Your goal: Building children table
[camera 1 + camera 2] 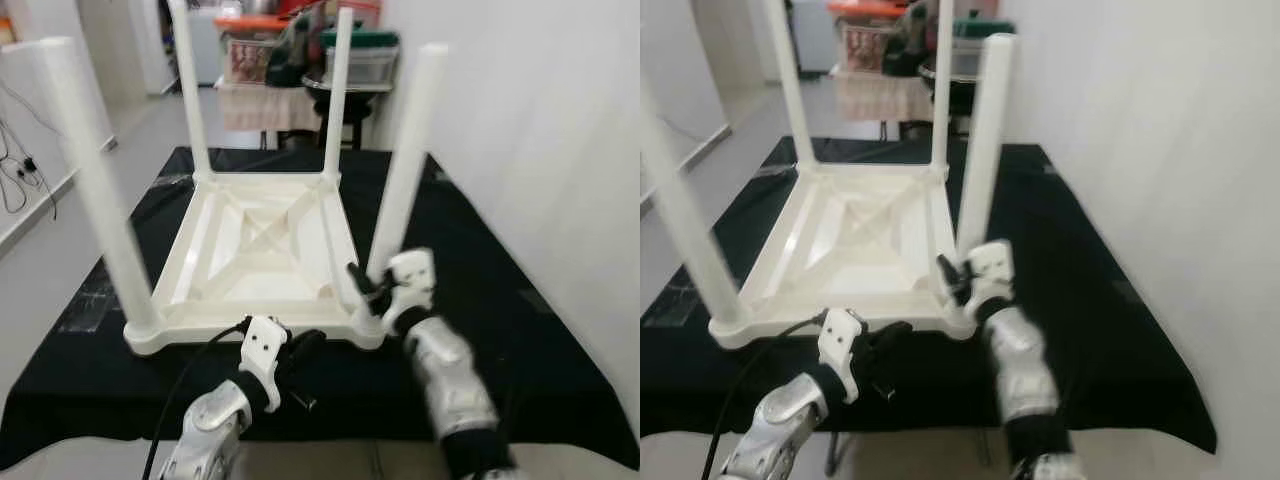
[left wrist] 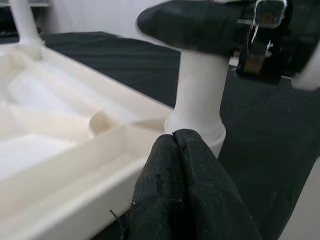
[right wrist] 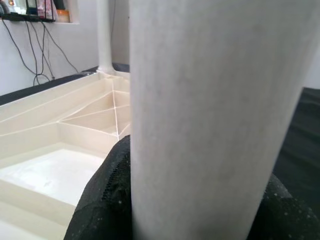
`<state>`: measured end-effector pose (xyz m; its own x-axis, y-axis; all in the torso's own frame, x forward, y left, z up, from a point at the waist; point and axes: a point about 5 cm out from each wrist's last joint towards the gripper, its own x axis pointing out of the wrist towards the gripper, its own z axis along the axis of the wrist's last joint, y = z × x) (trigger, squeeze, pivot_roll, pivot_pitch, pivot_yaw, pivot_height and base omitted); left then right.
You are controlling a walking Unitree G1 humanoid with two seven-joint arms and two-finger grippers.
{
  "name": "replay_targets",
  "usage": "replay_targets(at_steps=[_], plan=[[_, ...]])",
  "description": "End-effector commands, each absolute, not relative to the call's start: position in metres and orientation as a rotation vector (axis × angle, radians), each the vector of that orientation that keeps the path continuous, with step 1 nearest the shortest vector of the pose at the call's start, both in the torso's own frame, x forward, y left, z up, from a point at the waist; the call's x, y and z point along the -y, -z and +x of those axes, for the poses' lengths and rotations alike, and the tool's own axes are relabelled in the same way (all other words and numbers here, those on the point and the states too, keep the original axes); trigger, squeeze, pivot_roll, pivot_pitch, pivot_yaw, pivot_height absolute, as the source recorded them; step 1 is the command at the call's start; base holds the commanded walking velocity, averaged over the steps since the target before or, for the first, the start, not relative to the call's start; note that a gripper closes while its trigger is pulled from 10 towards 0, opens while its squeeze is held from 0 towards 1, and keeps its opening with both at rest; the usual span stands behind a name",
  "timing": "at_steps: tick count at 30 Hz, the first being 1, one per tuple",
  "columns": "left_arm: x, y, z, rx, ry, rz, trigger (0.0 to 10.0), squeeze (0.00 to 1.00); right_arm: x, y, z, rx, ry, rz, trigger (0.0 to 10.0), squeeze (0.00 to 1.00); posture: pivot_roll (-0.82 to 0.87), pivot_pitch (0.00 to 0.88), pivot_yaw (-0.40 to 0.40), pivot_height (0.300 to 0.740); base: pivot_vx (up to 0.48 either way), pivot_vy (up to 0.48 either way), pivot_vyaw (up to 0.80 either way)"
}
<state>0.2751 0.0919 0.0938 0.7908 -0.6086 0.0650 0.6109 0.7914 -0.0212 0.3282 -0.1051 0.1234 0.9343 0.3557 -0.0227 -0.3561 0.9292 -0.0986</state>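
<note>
Four legs: all stand upright in the corners of the upturned white plastic table top (image 1: pixel 262 250); you see two far legs, a near-left leg (image 1: pixel 97 190) and the near-right leg (image 1: pixel 406 165)
Table location: underside up on the black cloth-covered table (image 1: pixel 480 290), directly ahead of you
Right gripper (image 1: pixel 372 285): fingers clasped around the near-right leg low down, just above its socket; in the right wrist view the leg runs between the black fingers (image 3: pixel 102 200)
Left gripper (image 1: pixel 305 350): fingers pressed together on nothing, tip touching or just off the near rim of the table top, beside the same corner socket (image 2: pixel 197 131)
Key relation: the leg's long axis is vertical; your right arm already has it, so any seating push goes straight down along that axis
Writing: no brand, label or lettering readable on the table parts; the boxes on the far stand (image 1: pixel 270 55) are too blurred to read
</note>
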Motion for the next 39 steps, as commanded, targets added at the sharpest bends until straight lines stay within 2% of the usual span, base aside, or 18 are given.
replay_targets(at_steps=[1,5,6,10,11,13,15,16,17,18,20,27,28,32,33,34,35,39], plan=[[-0.091,-0.093,0.275,0.047,0.663,-0.055,10.0,0.00,0.113,-0.086,0.320,-0.209,-0.379,-0.203,0.0,0.00,-0.01,0.000,-0.045,0.740,0.000,0.000,0.00],[-0.093,-0.094,0.277,0.054,0.638,-0.061,10.0,0.00,0.120,-0.088,0.329,-0.210,-0.365,-0.151,0.0,0.00,-0.01,0.000,-0.039,0.740,0.000,0.000,0.00],[-0.093,-0.095,0.278,0.054,0.636,-0.062,10.0,0.00,0.119,-0.089,0.329,-0.203,-0.375,-0.150,10.0,0.00,-0.01,0.000,-0.039,0.740,0.000,0.000,0.00],[-0.091,-0.094,0.278,0.045,0.665,-0.056,10.0,0.00,0.112,-0.096,0.328,-0.171,-0.419,-0.131,10.0,0.00,-0.01,0.000,-0.034,0.740,0.000,0.000,0.00],[-0.090,-0.094,0.278,0.045,0.664,-0.057,10.0,0.00,0.105,-0.106,0.329,-0.142,-0.484,-0.098,10.0,1.00,-0.02,0.000,-0.027,0.740,0.000,0.000,0.00],[-0.090,-0.094,0.278,0.045,0.664,-0.057,10.0,0.00,0.105,-0.106,0.329,-0.142,-0.484,-0.098,10.0,1.00,-0.02,0.000,-0.027,0.740,0.000,0.000,0.00],[-0.090,-0.094,0.278,0.046,0.662,-0.060,10.0,0.00,0.096,-0.128,0.332,-0.068,-0.620,-0.073,10.0,1.00,-0.02,0.000,-0.029,0.740,0.000,0.000,0.00],[-0.089,-0.094,0.279,0.046,0.661,-0.061,10.0,0.00,0.096,-0.140,0.336,-0.027,-0.698,-0.075,10.0,0.91,-0.01,0.000,-0.032,0.740,0.000,0.000,0.00],[-0.089,-0.094,0.279,0.046,0.661,-0.061,10.0,0.00,0.096,-0.140,0.336,-0.027,-0.698,-0.075,10.0,0.91,-0.01,0.000,-0.032,0.740,0.000,0.000,0.00],[-0.089,-0.094,0.279,0.047,0.660,-0.062,10.0,0.00,0.099,-0.152,0.343,0.013,-0.776,-0.105,10.0,0.00,-0.01,0.000,-0.035,0.740,0.000,0.000,0.00],[-0.088,-0.094,0.280,0.047,0.659,-0.063,10.0,0.00,0.106,-0.168,0.353,0.044,-0.914,-0.158,10.0,0.00,0.00,0.000,-0.040,0.740,0.000,0.000,0.00],[-0.086,-0.094,0.280,0.048,0.658,-0.066,10.0,0.00,0.112,-0.186,0.367,0.007,-1.121,-0.178,10.0,0.00,0.00,0.000,-0.052,0.740,0.000,0.000,0.00],[-0.086,-0.094,0.280,0.048,0.657,-0.066,10.0,0.00,0.113,-0.186,0.372,-0.023,-1.117,-0.238,10.0,0.00,0.01,0.000,-0.057,0.740,0.000,0.000,0.00],[-0.085,-0.094,0.280,0.049,0.654,-0.066,10.0,0.00,0.113,-0.186,0.375,-0.050,-1.117,-0.216,10.0,0.00,0.02,0.000,-0.061,0.740,0.000,0.000,0.00],[-0.085,-0.094,0.280,0.050,0.653,-0.066,10.0,0.00,0.113,-0.187,0.375,-0.055,-1.125,-0.201,7.9,0.00,0.02,0.000,-0.061,0.740,0.000,0.000,0.00],[-0.085,-0.094,0.280,0.050,0.652,-0.066,10.0,0.00,0.113,-0.188,0.375,-0.056,-1.138,-0.192,7.9,0.00,0.02,0.000,-0.061,0.740,0.000,0.000,0.00],[-0.085,-0.094,0.280,0.051,0.651,-0.066,10.0,0.00,0.115,-0.188,0.375,-0.057,-1.148,-0.175,0.0,0.00,0.02,0.000,-0.059,0.740,0.000,0.000,0.00],[-0.085,-0.094,0.280,0.051,0.653,-0.069,10.0,0.00,0.122,-0.189,0.376,-0.047,-1.165,-0.144,0.0,0.00,0.01,0.000,-0.058,0.740,0.000,0.000,0.00]])
